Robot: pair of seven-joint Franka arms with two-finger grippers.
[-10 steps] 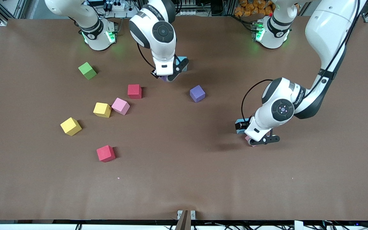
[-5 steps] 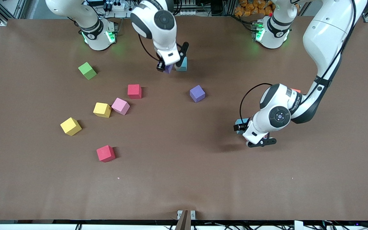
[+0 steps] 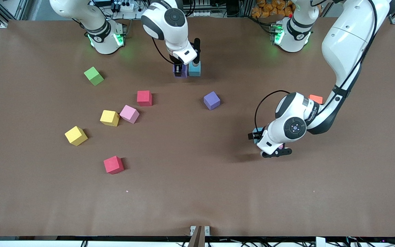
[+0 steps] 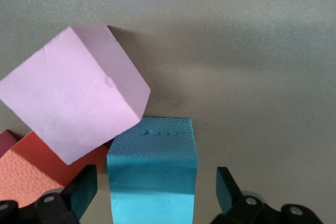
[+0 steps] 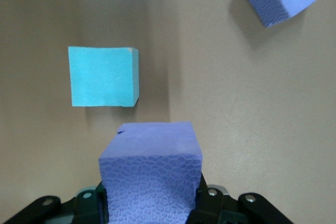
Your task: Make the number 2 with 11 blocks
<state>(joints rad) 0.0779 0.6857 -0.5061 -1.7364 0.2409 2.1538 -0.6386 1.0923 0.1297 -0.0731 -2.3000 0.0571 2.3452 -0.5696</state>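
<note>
On the brown bench (image 3: 197,192), going from the right arm's end toward the left arm's end, we first see a yellow block (image 3: 76,135) and, farther from the front camera, a green cube (image 3: 94,75). Next come a second yellow block (image 3: 109,118) with a pink block (image 3: 129,114) just beside it, a red block (image 3: 113,164) nearer to the front camera, and another red block (image 3: 144,98) farther from it.

The right gripper (image 3: 182,70) is well above the bench near the robots' bases, and it is clenched on a purple block (image 5: 151,174). A light blue block (image 3: 194,68) sits just beside this purple block in the front view; in the right wrist view there is a small gap between them. A second purple block (image 3: 212,100) lies alone, nearer to the front camera.

The left gripper (image 3: 267,145) is toward the left arm's end of the bench, close to the surface. Its fingers (image 4: 84,190) are released and stand on both sides of another light blue block (image 4: 152,174) without touching it. A second pink block (image 4: 76,95), turned at an angle, lies close against this light blue block, and an orange block (image 4: 37,169) is partly under the pink one. In the front view we also see a small orange-red block (image 3: 316,99) beside the left arm.

No figure 2 is formed yet; the blocks lie scattered.
</note>
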